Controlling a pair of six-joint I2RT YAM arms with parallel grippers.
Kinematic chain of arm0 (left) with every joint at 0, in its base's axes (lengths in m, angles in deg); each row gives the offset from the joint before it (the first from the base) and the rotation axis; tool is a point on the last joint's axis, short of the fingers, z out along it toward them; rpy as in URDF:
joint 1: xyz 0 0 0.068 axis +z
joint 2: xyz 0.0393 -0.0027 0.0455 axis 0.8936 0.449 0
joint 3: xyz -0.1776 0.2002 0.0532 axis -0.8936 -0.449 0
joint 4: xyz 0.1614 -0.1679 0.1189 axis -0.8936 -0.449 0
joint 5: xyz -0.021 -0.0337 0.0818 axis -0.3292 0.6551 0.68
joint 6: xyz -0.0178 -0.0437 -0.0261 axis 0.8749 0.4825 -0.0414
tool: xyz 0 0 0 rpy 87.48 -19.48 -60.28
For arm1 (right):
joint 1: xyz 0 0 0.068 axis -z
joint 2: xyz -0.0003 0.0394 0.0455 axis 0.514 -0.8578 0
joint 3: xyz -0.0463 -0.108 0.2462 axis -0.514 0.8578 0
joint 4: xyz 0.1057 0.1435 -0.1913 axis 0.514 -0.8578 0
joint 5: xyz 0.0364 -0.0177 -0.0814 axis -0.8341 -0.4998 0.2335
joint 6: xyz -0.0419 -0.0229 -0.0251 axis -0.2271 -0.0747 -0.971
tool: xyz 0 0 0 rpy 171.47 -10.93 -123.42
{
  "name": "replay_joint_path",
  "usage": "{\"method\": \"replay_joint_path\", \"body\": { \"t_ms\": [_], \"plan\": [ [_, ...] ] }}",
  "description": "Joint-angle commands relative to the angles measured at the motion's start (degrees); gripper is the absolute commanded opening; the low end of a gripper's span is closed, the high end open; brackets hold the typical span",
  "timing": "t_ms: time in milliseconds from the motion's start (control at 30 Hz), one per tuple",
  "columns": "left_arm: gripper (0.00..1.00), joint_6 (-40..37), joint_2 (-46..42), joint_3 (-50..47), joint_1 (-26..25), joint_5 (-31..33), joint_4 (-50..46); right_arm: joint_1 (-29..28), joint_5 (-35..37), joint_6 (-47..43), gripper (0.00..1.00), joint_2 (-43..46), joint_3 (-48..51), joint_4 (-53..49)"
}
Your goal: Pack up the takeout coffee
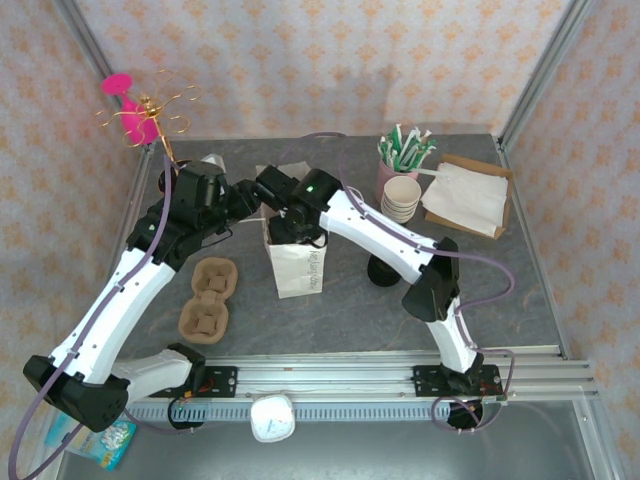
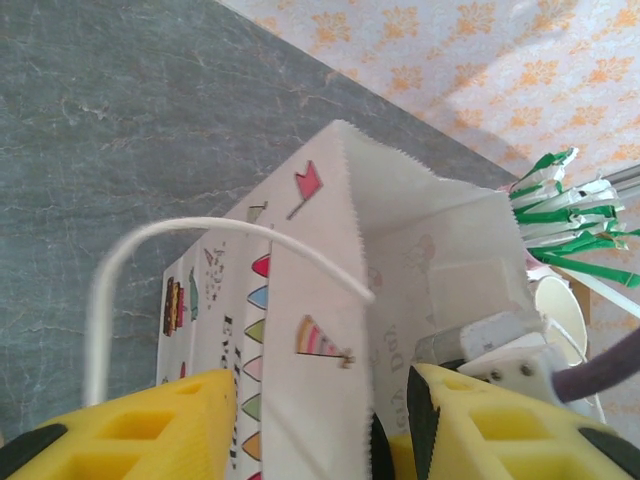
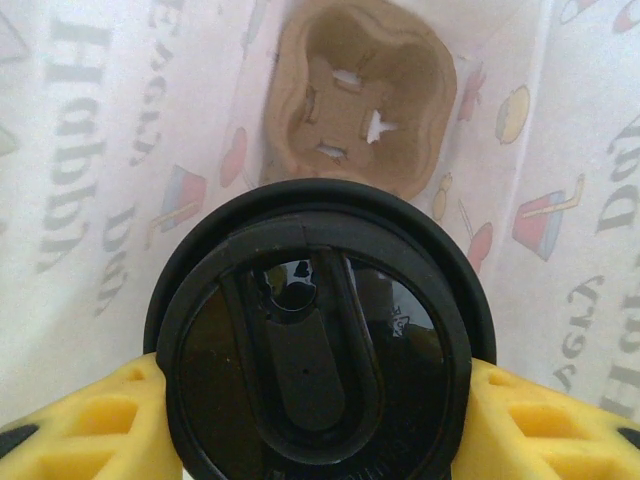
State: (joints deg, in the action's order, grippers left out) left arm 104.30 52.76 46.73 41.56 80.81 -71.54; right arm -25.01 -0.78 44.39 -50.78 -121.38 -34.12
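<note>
right gripper (image 3: pixel 315 420) clamps takeout coffee (image 3: pixel 315 345) inside paper bag (image 2: pixel 310 280), above cup carrier (image 3: pixel 355 95); not yet seated or released. left gripper (image 2: pixel 320 430) straddles bag wall, grip unclear.

**Bag mouth crowded, table front free**

Inside the paper bag (image 3: pixel 90 150), the takeout coffee (image 3: pixel 320 335) clamped in the right gripper (image 3: pixel 320 420) blocks the middle, above a cup carrier (image 3: pixel 358 100). The left gripper (image 2: pixel 318 435) straddles 1 bag wall. Bare table (image 1: pixel 350 320) lies in front, between 1 spare two-cup carrier and the lid pile (image 1: pixel 385 270).
</note>
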Motion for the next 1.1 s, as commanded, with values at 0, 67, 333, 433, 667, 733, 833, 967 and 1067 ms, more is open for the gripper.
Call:
{"method": "replay_joint_path", "body": {
  "t_ms": [0, 67, 333, 433, 667, 733, 833, 967, 1067],
  "plan": [
    [0.51, -0.77, -0.55, -0.47, -0.04, 1.98, 0.12, -0.25, 2.25, -0.82, 0.18, -1.52, 1.51, -0.38],
    [0.51, -0.87, -0.49, -0.37, -0.06, 2.43, -0.04, -0.35, 2.64, -0.83, 0.18, -1.87, 2.02, -0.35],
    [0.51, -1.04, -0.50, -0.22, -0.02, 2.62, -0.04, -0.34, 0.98, -1.08, 0.23, -2.49, 4.05, 2.20],
    [0.51, -1.04, -0.53, -0.04, -0.03, 2.70, -0.13, -0.33, 0.61, -1.05, 0.24, -2.47, 5.28, 2.83],
    [0.52, -1.09, -0.48, 0.15, -0.03, 2.70, -0.37, -0.33, -1.32, -0.58, 0.25, -1.48, 10.08, 6.15],
    [0.52, -1.16, -0.51, 0.15, -0.02, 2.70, -0.39, -0.37, -0.92, -0.50, 0.26, -1.24, 10.05, 6.27],
    [0.52, -1.09, -0.41, 0.15, 0.03, 2.62, -0.31, -0.39, -1.17, -0.46, 0.29, -1.04, 10.24, 6.85],
    [0.53, -1.12, -0.45, 0.24, -0.02, 2.43, -0.10, -0.39, -1.20, -0.37, 0.30, -0.98, 13.03, 8.19],
    [0.53, -1.22, -0.32, 0.33, 0.03, 2.53, -0.35, -0.40, -2.72, -0.38, 0.30, -0.84, 15.25, 9.76]
  ]
}}
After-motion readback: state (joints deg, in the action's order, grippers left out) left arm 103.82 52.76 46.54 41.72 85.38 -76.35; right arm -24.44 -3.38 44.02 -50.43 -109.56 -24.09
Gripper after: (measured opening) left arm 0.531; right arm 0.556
